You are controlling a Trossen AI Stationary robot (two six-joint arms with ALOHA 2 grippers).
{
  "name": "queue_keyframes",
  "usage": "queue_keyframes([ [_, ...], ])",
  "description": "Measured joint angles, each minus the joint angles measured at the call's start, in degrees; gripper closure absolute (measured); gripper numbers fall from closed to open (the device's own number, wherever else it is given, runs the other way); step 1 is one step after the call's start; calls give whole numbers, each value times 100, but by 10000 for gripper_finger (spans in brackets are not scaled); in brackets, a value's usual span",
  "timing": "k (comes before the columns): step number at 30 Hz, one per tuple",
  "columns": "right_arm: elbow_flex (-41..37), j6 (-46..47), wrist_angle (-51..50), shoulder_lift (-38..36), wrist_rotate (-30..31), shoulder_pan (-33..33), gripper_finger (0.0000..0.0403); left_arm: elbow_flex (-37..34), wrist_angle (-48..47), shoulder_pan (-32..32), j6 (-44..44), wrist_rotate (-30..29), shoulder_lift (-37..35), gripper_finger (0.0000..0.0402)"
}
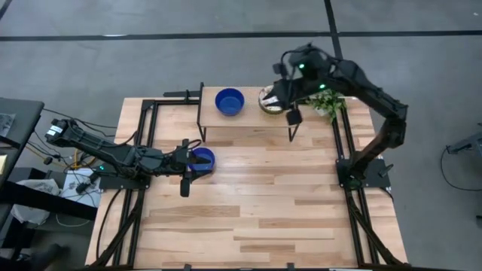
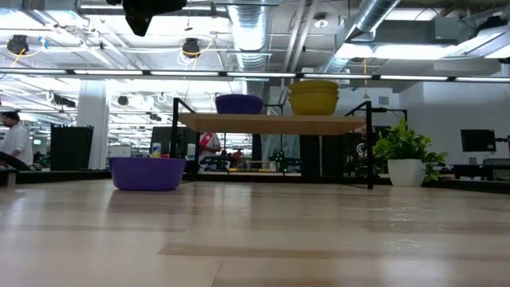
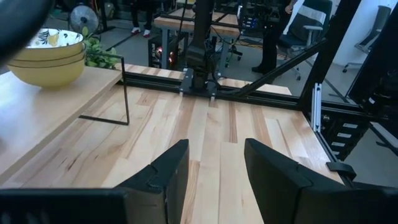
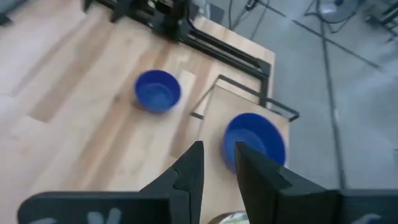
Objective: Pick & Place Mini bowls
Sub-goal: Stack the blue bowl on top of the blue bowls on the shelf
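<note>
One blue mini bowl stands on its base on the table. A second blue bowl sits on a raised wooden shelf. Beside it on the shelf is a stack of patterned bowls, yellow on the outside. My left gripper hangs open above the table bowl's left side and holds nothing. My right gripper hovers over the shelf by the stack, fingers slightly apart and empty.
The shelf stands on thin black metal legs at the table's far side. A potted plant stands right of it. Black frame rails run along both table sides. Bare wood stretches across the near half of the table.
</note>
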Motion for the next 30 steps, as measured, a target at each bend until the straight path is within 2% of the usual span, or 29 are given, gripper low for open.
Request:
queue_keyframes([
  [7, -2, 298, -607, -364, -1109, -572, 321, 2, 101, 0, -2, 0, 0, 247],
  [15, -119, 692, -864, -592, -1982, -1222, 321, 2, 177, 0, 0, 0, 0, 247],
  [22, -1275, 1007, -221, -887, -3550, -1773, 321, 2, 205, 0, -41, 0, 0, 247],
  [30, -3029, 1851, 1010, -1397, -3604, -1757, 321, 2, 209, 0, -42, 0, 0, 247],
])
